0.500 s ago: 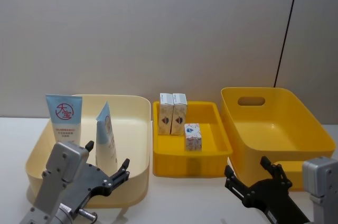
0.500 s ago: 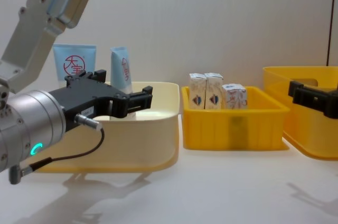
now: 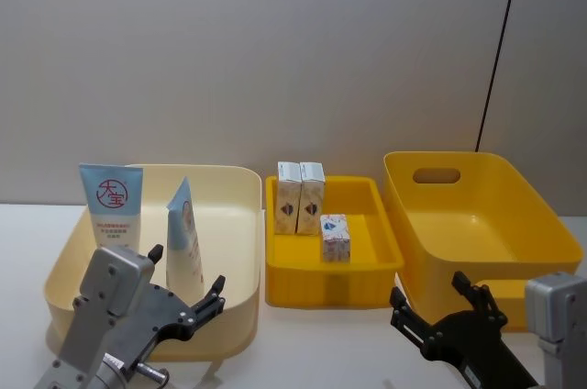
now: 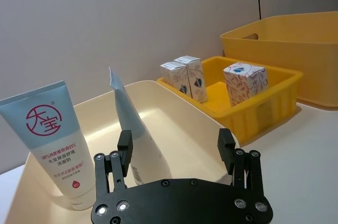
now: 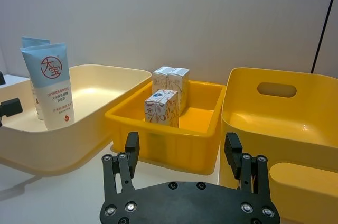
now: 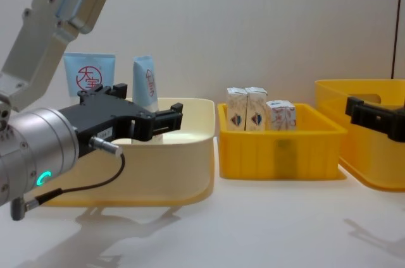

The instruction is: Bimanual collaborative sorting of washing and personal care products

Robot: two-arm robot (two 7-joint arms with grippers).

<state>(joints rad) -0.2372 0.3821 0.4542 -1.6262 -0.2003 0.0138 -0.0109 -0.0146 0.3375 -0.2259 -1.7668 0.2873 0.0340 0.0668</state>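
White worktop point(image 3: 312, 338): tubes point(image 3: 112, 204) stand in left cream bin point(image 3: 246, 251), cartons point(image 3: 301, 197) in middle tray point(image 3: 367, 274). Nearer, left gripper point(image 3: 186, 268) and right gripper point(image 3: 427, 288) hover, fingers spread. Best practice: straddle one item squarely before closing.

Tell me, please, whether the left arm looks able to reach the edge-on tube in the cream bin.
Probably yes: the left gripper, fingers open, sits just before the edge-on tube, which stands free; only the cream bin's near wall needs clearing.

Two white tubes point(image 3: 111, 205) upright in cream bin point(image 3: 240, 256), three cartons point(image 3: 301, 198) in yellow tray point(image 3: 367, 286)
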